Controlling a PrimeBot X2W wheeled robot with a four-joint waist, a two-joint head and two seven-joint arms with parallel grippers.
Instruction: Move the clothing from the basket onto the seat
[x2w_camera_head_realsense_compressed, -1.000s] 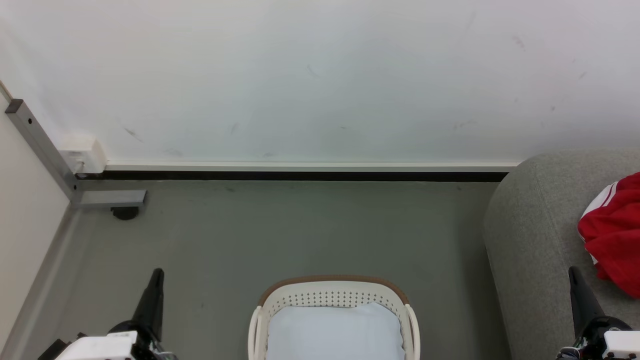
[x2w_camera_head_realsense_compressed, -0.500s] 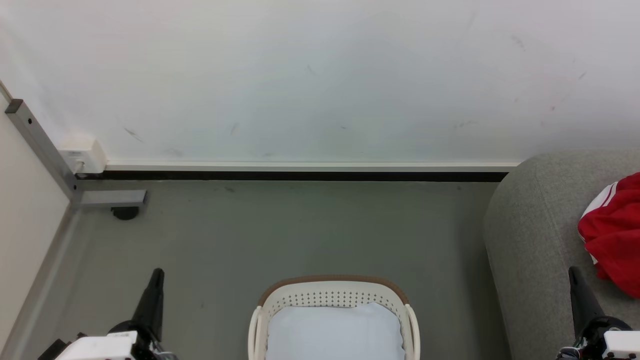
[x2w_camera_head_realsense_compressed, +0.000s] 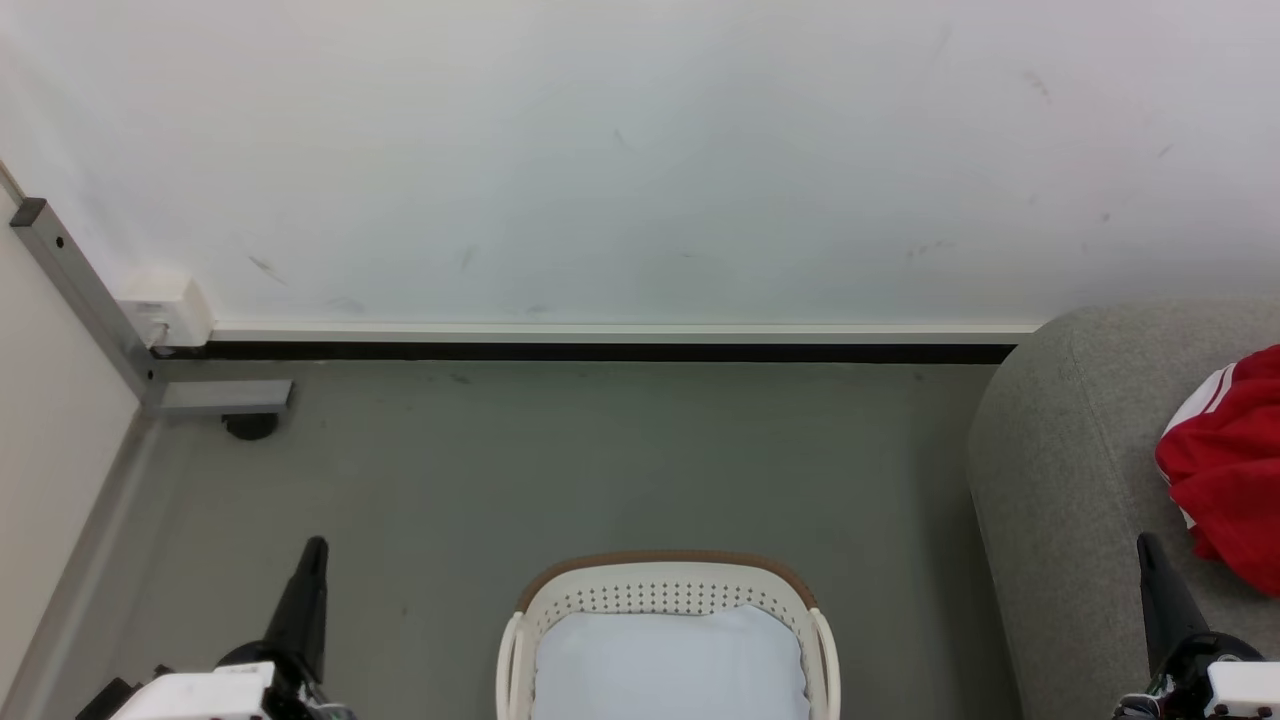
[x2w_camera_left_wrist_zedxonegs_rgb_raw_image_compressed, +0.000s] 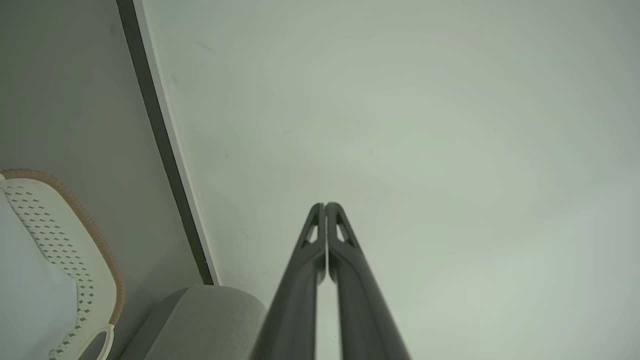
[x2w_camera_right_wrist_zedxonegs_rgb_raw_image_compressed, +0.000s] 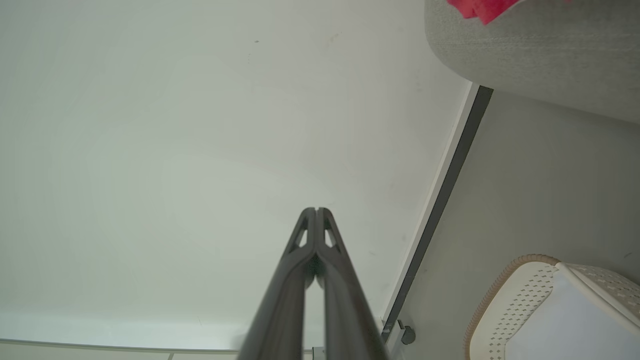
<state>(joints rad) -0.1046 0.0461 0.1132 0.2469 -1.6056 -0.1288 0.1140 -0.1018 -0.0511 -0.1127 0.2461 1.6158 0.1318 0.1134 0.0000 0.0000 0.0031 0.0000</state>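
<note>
Red clothing (x2w_camera_head_realsense_compressed: 1228, 470) with white stripes lies on the grey seat (x2w_camera_head_realsense_compressed: 1070, 480) at the right edge of the head view; a red scrap of clothing (x2w_camera_right_wrist_zedxonegs_rgb_raw_image_compressed: 477, 7) also lies on the seat (x2w_camera_right_wrist_zedxonegs_rgb_raw_image_compressed: 530, 55) in the right wrist view. The white basket (x2w_camera_head_realsense_compressed: 665, 595) with a brown rim stands on the floor at bottom centre, a pale blue-white cloth lying inside. The basket (x2w_camera_left_wrist_zedxonegs_rgb_raw_image_compressed: 75, 260) and the basket (x2w_camera_right_wrist_zedxonegs_rgb_raw_image_compressed: 525, 300) appear in both wrist views. My left gripper (x2w_camera_head_realsense_compressed: 314, 548) is shut and holds nothing, left of the basket. My right gripper (x2w_camera_head_realsense_compressed: 1146, 542) is shut and bare, over the seat's front.
A white wall (x2w_camera_head_realsense_compressed: 640, 160) with a black skirting strip (x2w_camera_head_realsense_compressed: 600, 352) runs behind the grey floor (x2w_camera_head_realsense_compressed: 600, 460). A metal frame leg (x2w_camera_head_realsense_compressed: 215, 397) with a dark foot and a white box (x2w_camera_head_realsense_compressed: 165, 305) stand at the far left.
</note>
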